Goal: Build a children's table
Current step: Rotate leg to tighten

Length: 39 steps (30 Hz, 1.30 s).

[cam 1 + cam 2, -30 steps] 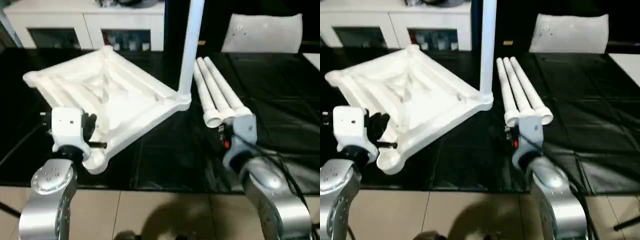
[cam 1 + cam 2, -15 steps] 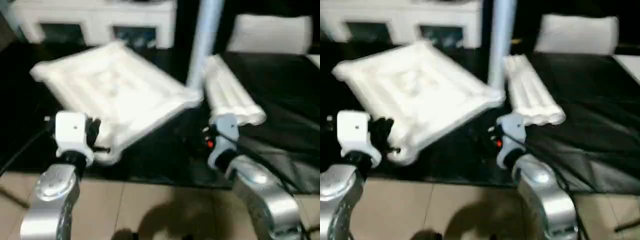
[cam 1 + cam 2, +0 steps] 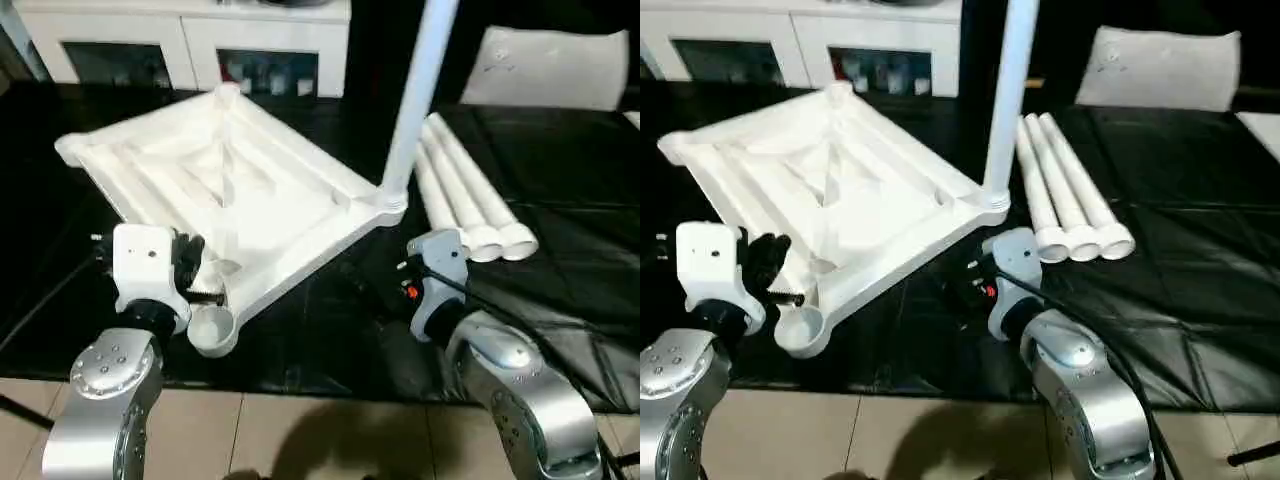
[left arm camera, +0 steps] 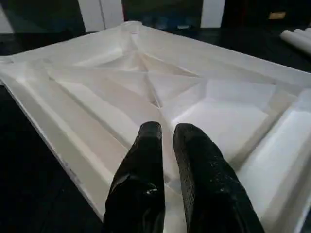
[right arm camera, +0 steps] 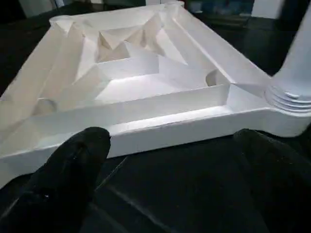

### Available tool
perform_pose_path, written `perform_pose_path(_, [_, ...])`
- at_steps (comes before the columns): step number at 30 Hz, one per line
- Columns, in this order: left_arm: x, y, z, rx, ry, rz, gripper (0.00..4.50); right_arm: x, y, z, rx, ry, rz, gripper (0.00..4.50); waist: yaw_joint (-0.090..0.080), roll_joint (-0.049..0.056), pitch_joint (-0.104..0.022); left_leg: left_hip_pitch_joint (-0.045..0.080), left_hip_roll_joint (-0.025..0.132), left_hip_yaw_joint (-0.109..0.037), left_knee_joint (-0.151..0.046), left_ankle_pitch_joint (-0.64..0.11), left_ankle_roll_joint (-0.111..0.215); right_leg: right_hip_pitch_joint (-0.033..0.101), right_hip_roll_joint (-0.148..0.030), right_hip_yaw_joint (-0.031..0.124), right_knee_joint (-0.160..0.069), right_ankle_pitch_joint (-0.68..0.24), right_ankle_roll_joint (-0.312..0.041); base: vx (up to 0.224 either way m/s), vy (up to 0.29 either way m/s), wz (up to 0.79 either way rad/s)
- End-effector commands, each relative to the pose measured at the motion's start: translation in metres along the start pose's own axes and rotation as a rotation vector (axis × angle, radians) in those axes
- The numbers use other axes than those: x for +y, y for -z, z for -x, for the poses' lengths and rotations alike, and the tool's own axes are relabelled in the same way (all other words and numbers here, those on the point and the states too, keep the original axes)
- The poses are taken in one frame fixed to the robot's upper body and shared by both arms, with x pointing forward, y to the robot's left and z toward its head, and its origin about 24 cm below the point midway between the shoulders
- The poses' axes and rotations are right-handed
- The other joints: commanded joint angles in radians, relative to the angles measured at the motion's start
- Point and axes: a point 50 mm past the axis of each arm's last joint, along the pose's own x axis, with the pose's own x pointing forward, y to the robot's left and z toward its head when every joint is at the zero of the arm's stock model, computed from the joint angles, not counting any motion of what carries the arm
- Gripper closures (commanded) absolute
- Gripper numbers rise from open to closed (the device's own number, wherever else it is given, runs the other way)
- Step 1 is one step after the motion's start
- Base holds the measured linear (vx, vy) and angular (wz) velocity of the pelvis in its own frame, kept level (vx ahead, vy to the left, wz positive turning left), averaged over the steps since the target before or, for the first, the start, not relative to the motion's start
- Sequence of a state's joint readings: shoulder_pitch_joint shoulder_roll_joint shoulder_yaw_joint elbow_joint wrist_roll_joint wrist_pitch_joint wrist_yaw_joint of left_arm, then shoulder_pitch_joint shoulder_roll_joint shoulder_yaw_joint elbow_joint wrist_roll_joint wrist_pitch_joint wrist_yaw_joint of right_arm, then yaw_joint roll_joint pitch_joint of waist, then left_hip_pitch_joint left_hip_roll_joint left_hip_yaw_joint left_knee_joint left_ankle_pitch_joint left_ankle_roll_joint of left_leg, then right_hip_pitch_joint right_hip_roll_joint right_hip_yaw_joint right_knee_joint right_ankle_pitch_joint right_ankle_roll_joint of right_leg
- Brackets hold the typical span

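my right gripper (image 3: 958, 290): wide open, empty | three loose white tapered plastic legs (image 3: 1068, 205): just beyond-right, long axis pointing away | my left gripper (image 4: 167, 145): nearly closed, empty, above white ribbed plastic tabletop (image 3: 215, 185)

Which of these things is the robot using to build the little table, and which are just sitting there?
For the job:
- table top, lying upside down
- leg standing in one corner socket
- three loose legs beside it

Just sitting there:
- white cabinet behind
- white pillow at the back
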State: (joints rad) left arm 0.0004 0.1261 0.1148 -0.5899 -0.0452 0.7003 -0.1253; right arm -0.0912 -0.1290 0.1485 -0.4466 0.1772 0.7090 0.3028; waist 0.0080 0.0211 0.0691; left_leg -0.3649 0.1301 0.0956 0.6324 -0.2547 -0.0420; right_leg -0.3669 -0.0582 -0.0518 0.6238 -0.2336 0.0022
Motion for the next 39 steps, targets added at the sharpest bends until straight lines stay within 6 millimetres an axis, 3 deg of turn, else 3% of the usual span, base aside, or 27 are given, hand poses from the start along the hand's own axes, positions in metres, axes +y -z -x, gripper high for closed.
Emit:
perform_pose_path(1, [0.000, 0.003, 0.001, 0.013, 0.003, 0.008, 3.88, -0.004, 0.000, 0.000, 0.004, 0.031, 0.010, 0.00, 0.010, 0.003, -0.078, 0.017, 0.039, -0.016, -0.033, 0.657, 0.066, 0.056, -0.057, 0.052, -0.018, 0.581, -0.182, 0.055, -0.026, 0.04])
perform_pose_path(7, [-0.003, 0.007, 0.001, -0.003, 0.015, 0.007, 3.88, -0.010, 0.002, 0.000, 0.016, 0.090, 0.012, 0.00, 0.019, 0.000, -0.036, 0.013, 0.081, -0.001, -0.092, -0.086, 0.005, 0.057, -0.085, 0.064, -0.072, -0.077, -0.231, -0.050, -0.028, 0.01])
perform_pose_path(10, [-0.004, 0.007, 0.002, -0.005, 0.022, 0.008, 3.88, -0.010, 0.001, 0.001, 0.014, 0.095, 0.001, 0.00, 0.013, -0.002, -0.013, 0.061, 0.075, 0.013, -0.107, -0.447, -0.037, 0.033, -0.069, 0.051, -0.114, -0.565, -0.150, -0.071, -0.021, 0.01])
perform_pose_path(12, [-0.004, 0.007, 0.002, -0.004, 0.024, 0.013, 3.88, -0.011, 0.001, 0.001, 0.015, 0.105, -0.006, 0.00, 0.005, 0.007, 0.006, 0.047, 0.035, -0.003, -0.086, -0.594, -0.018, 0.067, -0.087, -0.033, -0.166, -0.951, -0.008, -0.061, -0.003, 0.09])
perform_pose_path(13, [-0.005, 0.008, 0.002, -0.004, 0.027, 0.014, 3.88, -0.011, 0.001, 0.001, 0.017, 0.105, -0.004, 0.00, 0.003, -0.001, 0.007, 0.023, 0.018, -0.003, -0.076, -0.586, -0.001, 0.095, -0.102, -0.064, -0.173, -0.989, 0.002, -0.013, 0.036, 0.34])
perform_pose_path(14, [-0.004, 0.008, 0.002, -0.004, 0.031, 0.013, 3.88, -0.010, 0.002, 0.001, 0.021, 0.103, 0.004, 0.00, -0.012, 0.006, -0.004, -0.034, 0.018, -0.006, -0.078, -0.521, 0.027, 0.164, -0.119, -0.074, -0.149, -0.958, 0.020, 0.008, 0.041, 0.55])
perform_pose_path(15, [-0.004, 0.008, 0.002, -0.004, 0.033, 0.007, 3.88, -0.010, 0.002, 0.000, 0.021, 0.103, 0.009, 0.00, -0.016, 0.011, -0.002, -0.038, 0.018, -0.003, -0.071, -0.480, 0.040, 0.177, -0.129, -0.081, -0.158, -0.929, 0.016, 0.008, 0.041, 0.55])
perform_pose_path(16, [-0.003, 0.009, 0.002, -0.004, 0.032, 0.003, 3.88, -0.011, 0.001, 0.000, 0.008, 0.108, -0.011, 0.00, -0.045, 0.006, 0.000, 0.107, 0.050, -0.001, -0.054, -0.555, -0.024, 0.070, -0.086, -0.091, -0.196, -0.832, -0.034, 0.031, -0.007, 0.48])
perform_pose_path(19, [-0.002, 0.008, 0.003, -0.010, 0.036, 0.003, 3.88, -0.012, 0.001, 0.000, 0.007, 0.108, 0.000, 0.00, -0.060, 0.031, 0.004, 0.108, 0.117, -0.054, -0.173, -0.834, -0.068, 0.103, -0.026, -0.079, -0.059, -0.405, -0.067, 0.065, 0.022, 0.08])
perform_pose_path(20, [-0.002, 0.008, 0.003, -0.010, 0.037, 0.004, 3.88, -0.012, 0.001, 0.000, 0.007, 0.108, 0.000, 0.00, -0.061, 0.030, -0.002, 0.128, 0.129, -0.072, -0.191, -0.866, -0.055, 0.091, -0.027, -0.057, -0.026, -0.270, -0.064, 0.102, 0.023, -0.07])
perform_pose_path(22, [-0.003, 0.009, 0.003, -0.009, 0.042, 0.002, 3.88, -0.013, 0.000, 0.000, 0.006, 0.112, 0.002, 0.00, -0.056, 0.010, -0.001, 0.134, 0.089, -0.044, -0.163, -0.771, -0.010, 0.078, -0.054, -0.018, -0.083, -0.312, -0.087, 0.119, 0.001, -0.02])
perform_pose_path(23, [-0.003, 0.009, 0.003, -0.007, 0.054, 0.002, 3.88, -0.013, 0.000, 0.000, 0.006, 0.112, 0.006, 0.00, -0.036, -0.010, -0.011, 0.079, 0.033, 0.008, -0.115, -0.551, 0.025, 0.138, -0.090, 0.031, -0.137, -0.460, -0.139, 0.157, -0.024, 0.06])
perform_pose_path(24, [-0.004, 0.009, 0.003, -0.006, 0.064, 0.000, 3.88, -0.013, 0.000, 0.000, 0.004, 0.113, 0.008, 0.00, 0.001, -0.010, -0.016, 0.033, 0.023, 0.025, -0.052, -0.268, 0.089, 0.190, -0.144, 0.083, -0.189, -0.648, -0.165, 0.157, -0.024, 0.06])
perform_pose_path(26, [-0.005, 0.009, 0.004, -0.005, 0.073, -0.003, 3.88, -0.013, 0.000, 0.000, 0.006, 0.112, 0.009, 0.00, 0.019, -0.021, -0.047, -0.023, 0.016, 0.017, -0.014, -0.017, 0.147, 0.245, -0.126, 0.094, -0.184, -0.523, -0.194, 0.199, 0.013, 0.05])
perform_pose_path(27, [-0.006, 0.009, 0.004, -0.004, 0.079, -0.003, 3.88, -0.012, 0.001, 0.001, 0.013, 0.102, 0.012, 0.00, 0.020, 0.003, -0.070, 0.008, 0.017, 0.011, -0.057, 0.116, 0.172, 0.224, -0.045, 0.044, -0.137, -0.260, -0.178, 0.218, 0.019, 0.08])
perform_pose_path(28, [-0.007, 0.010, 0.004, -0.004, 0.080, -0.003, 3.88, -0.011, 0.002, 0.002, 0.017, 0.098, 0.014, 0.00, -0.049, 0.032, -0.084, 0.228, 0.105, -0.074, -0.099, 0.279, 0.191, 0.029, 0.039, -0.009, -0.004, -0.133, -0.071, 0.263, 0.003, 0.03])
perform_pose_path(29, [-0.007, 0.010, 0.004, -0.004, 0.081, -0.004, 3.88, -0.010, 0.002, 0.002, 0.013, 0.088, 0.011, 0.00, -0.070, 0.049, -0.106, 0.348, 0.177, -0.120, -0.083, 0.411, 0.205, -0.086, 0.013, -0.020, 0.059, -0.213, 0.015, 0.145, -0.009, -0.07])
perform_pose_path(30, [-0.007, 0.010, 0.004, -0.004, 0.082, -0.004, 3.88, -0.009, 0.002, 0.003, 0.008, 0.083, 0.007, 0.00, -0.064, 0.029, -0.108, 0.350, 0.215, -0.132, -0.063, 0.522, 0.212, -0.106, -0.017, -0.012, 0.087, -0.202, 0.081, 0.270, -0.048, -0.25])
perform_pose_path(31, [-0.007, 0.010, 0.004, -0.004, 0.082, -0.004, 3.88, -0.008, 0.001, 0.003, 0.000, 0.078, 0.009, 0.00, -0.034, 0.013, -0.085, 0.260, 0.192, -0.128, -0.084, 0.597, 0.267, -0.120, -0.051, -0.004, 0.125, -0.081, 0.129, 0.132, -0.104, -0.26])
perform_pose_path(32, [-0.006, 0.010, 0.004, -0.003, 0.082, -0.005, 3.88, -0.007, 0.001, 0.003, -0.006, 0.076, 0.011, 0.00, -0.055, 0.000, -0.095, 0.265, 0.138, -0.072, -0.073, 0.513, 0.348, -0.164, -0.069, 0.011, 0.091, 0.040, 0.049, 0.132, -0.104, -0.26])
perform_pose_path(33, [-0.006, 0.010, 0.004, -0.001, 0.084, -0.009, 3.88, -0.006, 0.001, 0.004, -0.003, 0.068, 0.015, 0.00, -0.052, -0.017, -0.085, 0.234, 0.061, -0.004, -0.056, 0.376, 0.304, -0.137, -0.066, 0.015, 0.027, 0.150, -0.029, -0.026, -0.110, 0.00])
perform_pose_path(34, [-0.006, 0.010, 0.004, 0.000, 0.084, -0.012, 3.88, -0.006, 0.001, 0.004, 0.000, 0.060, 0.018, 0.00, -0.021, -0.094, -0.091, 0.090, -0.094, 0.066, -0.005, -0.020, 0.256, 0.058, -0.063, 0.121, -0.048, 0.064, -0.065, 0.075, -0.054, 0.17])
perform_pose_path(35, [-0.006, 0.010, 0.004, 0.000, 0.084, -0.012, 3.88, -0.006, 0.001, 0.004, 0.000, 0.060, 0.018, 0.00, 0.010, -0.077, -0.078, 0.021, -0.086, 0.012, 0.140, -0.144, 0.183, 0.134, -0.200, 0.238, -0.102, -0.069, -0.319, 0.183, -0.068, 0.06])
perform_pose_path(36, [-0.006, 0.010, 0.005, -0.011, 0.082, 0.001, 3.88, -0.005, 0.001, 0.004, 0.004, 0.055, 0.026, 0.00, 0.016, -0.073, -0.075, -0.033, -0.049, -0.023, 0.171, -0.034, 0.086, 0.149, -0.182, 0.191, -0.063, 0.064, -0.379, 0.216, -0.024, -0.02])
perform_pose_path(37, [-0.006, 0.011, 0.006, -0.003, 0.077, -0.003, 3.88, -0.005, 0.002, 0.004, 0.005, 0.053, 0.027, 0.00, 0.010, -0.076, -0.078, -0.049, -0.049, -0.029, 0.170, 0.027, 0.049, 0.146, -0.167, 0.173, -0.045, 0.239, -0.372, 0.187, -0.031, -0.17])
perform_pose_path(38, [-0.005, 0.011, 0.006, 0.000, 0.074, -0.004, 3.88, -0.005, 0.002, 0.004, 0.006, 0.053, 0.027, 0.00, 0.013, -0.060, -0.067, -0.039, -0.037, -0.034, 0.119, 0.177, 0.018, 0.111, -0.159, 0.110, -0.041, 0.575, -0.344, 0.148, -0.027, -0.18])
perform_pose_path(39, [-0.004, 0.013, 0.008, 0.008, 0.063, 0.001, 3.88, -0.005, 0.002, 0.004, 0.010, 0.049, 0.032, 0.00, 0.016, -0.050, -0.065, -0.036, -0.026, -0.037, 0.079, 0.281, 0.014, 0.089, -0.145, 0.070, -0.037, 0.664, -0.320, 0.148, -0.027, -0.18])
